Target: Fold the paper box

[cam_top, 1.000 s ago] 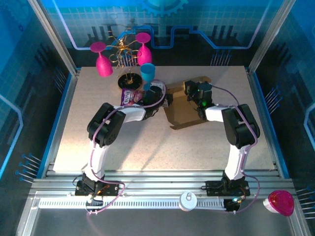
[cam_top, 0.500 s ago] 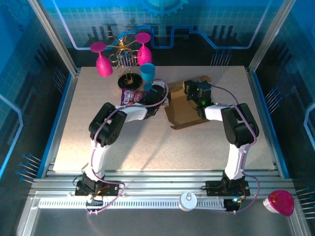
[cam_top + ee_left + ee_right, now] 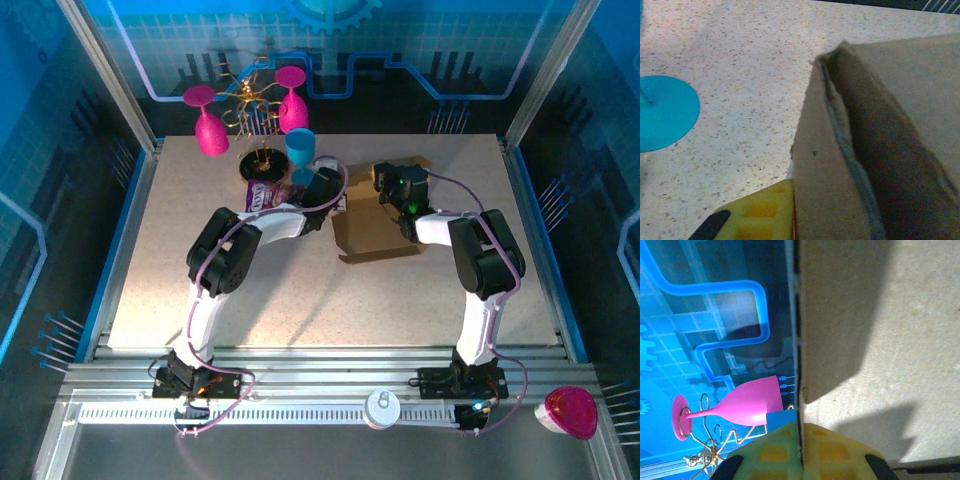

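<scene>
- The paper box (image 3: 378, 235) lies on the desk (image 3: 180, 260), right of centre and toward the far side, between the two arms. Part of it is flat and its far panels are raised.
- The right tool (image 3: 800, 452) is narrow. Its two yellow pads (image 3: 840, 452) are closed on the thin edge of a box panel (image 3: 860, 315) that stands between them. From above, it sits at the box's far edge (image 3: 392, 185).
- The left tool (image 3: 335, 200) is at the box's far left corner. In its wrist view one yellow pad (image 3: 760, 215) lies against the outer face of a raised, doubled panel (image 3: 825, 190). The other finger is hidden behind the cardboard, so I cannot tell whether the tool is clamped.
- A blue goblet (image 3: 300, 150) stands upright just beyond the left tool, its round foot (image 3: 662, 112) on the desk left of the box.
- A purple snack packet (image 3: 262, 195) lies flat just left of the left tool.
- Two pink goblets (image 3: 207, 125) hang on a gold wire rack (image 3: 250, 110) at the far edge.
</scene>
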You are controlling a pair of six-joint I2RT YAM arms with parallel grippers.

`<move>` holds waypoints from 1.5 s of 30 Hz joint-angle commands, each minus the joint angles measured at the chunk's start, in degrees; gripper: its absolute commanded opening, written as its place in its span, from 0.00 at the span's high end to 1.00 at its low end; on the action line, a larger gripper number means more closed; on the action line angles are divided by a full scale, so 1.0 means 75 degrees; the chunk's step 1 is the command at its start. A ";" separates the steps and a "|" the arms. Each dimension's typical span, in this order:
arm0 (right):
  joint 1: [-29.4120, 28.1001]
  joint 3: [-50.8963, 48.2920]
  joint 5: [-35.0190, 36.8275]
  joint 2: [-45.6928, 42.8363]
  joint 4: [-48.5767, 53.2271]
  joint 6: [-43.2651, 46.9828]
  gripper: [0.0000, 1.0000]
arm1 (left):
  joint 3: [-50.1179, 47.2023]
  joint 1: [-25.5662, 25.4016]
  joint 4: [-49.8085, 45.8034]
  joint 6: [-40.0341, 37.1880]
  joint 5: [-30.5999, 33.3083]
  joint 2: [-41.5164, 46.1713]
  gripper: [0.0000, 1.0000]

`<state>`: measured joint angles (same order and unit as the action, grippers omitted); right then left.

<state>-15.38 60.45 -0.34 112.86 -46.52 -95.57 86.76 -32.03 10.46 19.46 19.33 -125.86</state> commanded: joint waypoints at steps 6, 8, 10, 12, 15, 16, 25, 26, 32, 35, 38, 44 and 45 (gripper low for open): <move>-0.0154 0.0009 -0.0250 0.0186 0.0531 -0.0037 1.00 | 0.0794 -0.0090 -0.1613 0.0254 0.0712 -0.0257 1.00; -0.0162 0.0026 -0.0249 0.0177 0.0537 -0.0043 1.00 | 0.0847 -0.0091 -0.1762 0.0252 0.0812 -0.0287 1.00; -0.0165 0.0027 -0.0240 0.0156 0.0575 -0.0033 1.00 | 0.0888 -0.0102 -0.1816 0.0172 0.0866 -0.0286 1.00; -0.0158 0.0034 -0.0231 0.0082 0.0649 -0.0009 0.98 | 0.0900 -0.0112 -0.1852 0.0073 0.0928 -0.0289 1.00; -0.0125 0.0032 -0.0169 -0.0151 0.0905 0.0090 0.85 | 0.0880 -0.0134 -0.1846 -0.0046 0.0985 -0.0232 1.00; -0.0100 0.0028 -0.0138 -0.0266 0.1017 0.0142 0.82 | 0.0866 -0.0126 -0.1848 -0.0063 0.0985 -0.0206 1.00; 0.0429 -0.0083 -0.0446 -0.1890 0.2372 0.1073 0.48 | 0.0804 -0.0101 -0.1951 -0.0113 0.0636 0.0309 1.00; 0.0505 -0.0031 -0.0498 -0.2134 0.2643 0.1214 0.46 | 0.0814 -0.0104 -0.2032 -0.0074 0.0601 0.0354 1.00; 0.0983 0.1034 -0.0482 -0.3546 0.5985 0.2876 0.47 | 0.1223 -0.0022 -0.2971 0.0214 0.0359 0.0799 1.00; 0.1322 0.1794 -0.0195 -0.3994 0.7849 0.3831 0.48 | 0.2054 0.0130 -0.4225 0.0509 -0.0069 0.0906 1.00; 0.1629 0.2693 -0.0148 -0.4006 0.9388 0.4580 0.51 | 0.2935 0.0228 -0.5495 0.0535 -0.0526 0.0884 1.00; 0.1741 0.3874 -0.0823 -0.3536 1.0611 0.4604 0.51 | 0.3954 0.0294 -0.7423 0.0474 -0.0952 0.1017 1.00; 0.1692 0.4094 -0.0865 -0.3434 1.0736 0.4635 0.51 | 0.4050 0.0290 -0.7632 0.0506 -0.0998 0.1052 1.00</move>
<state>-2.11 87.53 -4.32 84.58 24.43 -63.92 114.34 -29.56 -35.31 22.39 15.22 -120.31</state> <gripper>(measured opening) 0.489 0.077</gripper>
